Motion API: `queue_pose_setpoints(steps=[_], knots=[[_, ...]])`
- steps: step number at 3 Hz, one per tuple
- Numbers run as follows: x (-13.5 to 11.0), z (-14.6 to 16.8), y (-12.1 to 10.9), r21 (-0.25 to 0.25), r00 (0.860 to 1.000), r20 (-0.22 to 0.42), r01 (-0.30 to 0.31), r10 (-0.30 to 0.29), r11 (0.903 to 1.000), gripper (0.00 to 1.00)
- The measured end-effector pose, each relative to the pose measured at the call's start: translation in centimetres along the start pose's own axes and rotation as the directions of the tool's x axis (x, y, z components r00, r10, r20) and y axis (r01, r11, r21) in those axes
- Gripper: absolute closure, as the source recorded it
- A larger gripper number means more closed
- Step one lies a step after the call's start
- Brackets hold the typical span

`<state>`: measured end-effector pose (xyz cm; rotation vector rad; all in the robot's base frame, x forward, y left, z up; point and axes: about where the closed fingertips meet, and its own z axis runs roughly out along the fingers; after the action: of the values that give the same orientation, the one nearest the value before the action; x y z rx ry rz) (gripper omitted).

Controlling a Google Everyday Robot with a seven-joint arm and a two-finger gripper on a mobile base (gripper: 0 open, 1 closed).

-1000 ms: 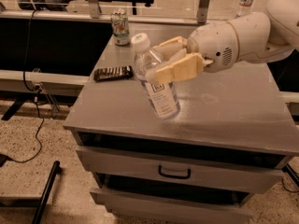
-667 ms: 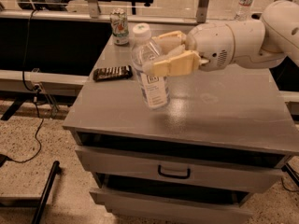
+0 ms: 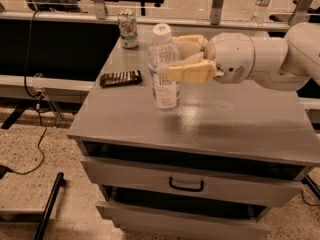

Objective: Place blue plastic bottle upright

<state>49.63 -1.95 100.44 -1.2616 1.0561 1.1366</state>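
A grey counter (image 3: 240, 129) with two drawers (image 3: 186, 185) under it carries the scene. The robot's white arm (image 3: 270, 59) reaches in from three o'clock.

The bottle (image 3: 161, 51) is upright, white cap (image 3: 161, 30) on top. It is toward ten o'clock of the counter's middle, and its base is in the air above the surface.

The gripper (image 3: 172, 59) is at the bottle's upper body. Its tan fingers (image 3: 187, 73) pinch the bottle, one across the front just above the label (image 3: 166, 91) and the other behind it near the shoulder.

A dark flat packet (image 3: 120, 78) lies at nine o'clock of the bottle, near it but not touching. A green-and-white can (image 3: 128, 29) stands at eleven o'clock, by the far edge. A second small bottle (image 3: 262, 1) stands well apart, beyond the counter at one o'clock.

The bottle is clear, ribbed plastic, so it is likely light and thin-walled. It would probably give under a hard squeeze and slide in a loose one. How much liquid it holds cannot be made out. If nearly empty, it would tip at a light nudge.

The ribbed band just above the label looks like the best place to hold, being stiffer than the smooth label and high enough to steady the bottle. With the bottle vertical, the task looks nearly done. The risk lies in the release, since a finger dragging sideways could topple it.
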Motion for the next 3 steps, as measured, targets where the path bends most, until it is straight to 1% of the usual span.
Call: queue_pose_setpoints(steps=[1,2,3], knots=[[1.3,-0.5,0.0,0.061,0.997,0.064,-0.054,0.050,0.9967,1.00],[2.4,-0.4,0.1,0.088,0.988,0.108,-0.118,0.108,0.9892,1.00],[3.2,-0.3,0.1,0.109,0.984,0.099,-0.159,0.148,0.9813,0.85]])
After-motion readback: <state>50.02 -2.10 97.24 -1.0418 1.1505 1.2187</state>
